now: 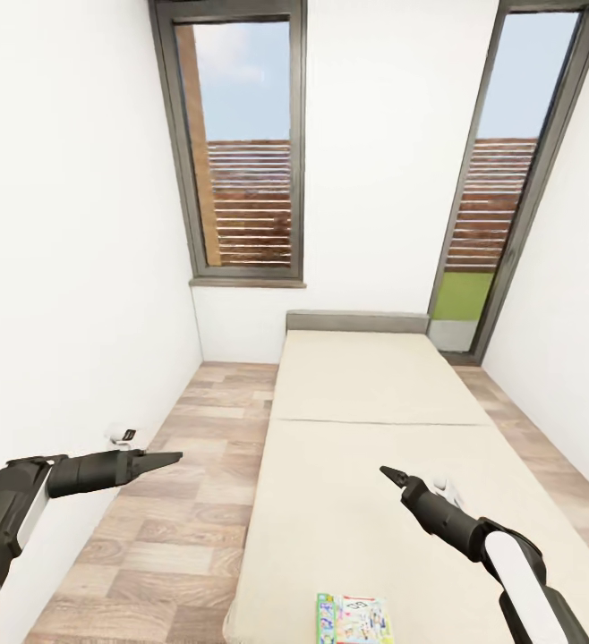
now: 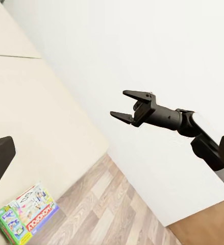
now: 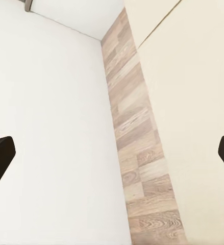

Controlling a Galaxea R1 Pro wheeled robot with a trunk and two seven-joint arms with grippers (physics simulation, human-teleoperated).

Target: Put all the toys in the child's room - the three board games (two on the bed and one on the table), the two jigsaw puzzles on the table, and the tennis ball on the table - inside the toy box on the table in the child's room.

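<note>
Narrow white room, wood floor (image 1: 165,537), two tall windows on the far wall; bed (image 1: 375,465) running lengthwise at centre-right.

Left gripper (image 1: 171,458): held out level over the floor beside the left wall, carrying nothing. Fingers (image 1: 156,461) look pressed close in the head view, yet the left wrist view shows its two dark tips standing at either edge of that picture, so parted is the likelier reading; state cannot be told for sure.

Bed: beige mattress, a seam crossing it, dark headboard (image 1: 357,320) at the far end. Bare apart from the item below.

Right gripper (image 1: 389,474): raised above the mattress, empty. In the left wrist view it (image 2: 123,105) stands with jaws spread against the wall, ready rather than gripping.

Board game (image 1: 353,619): flat white-green box lying face up on the mattress at the near end, below and just left of the right arm. Left wrist view shows it (image 2: 26,213) by the bed's corner. Judged the next pick; both arms likely held clear until the robot lines up.
</note>
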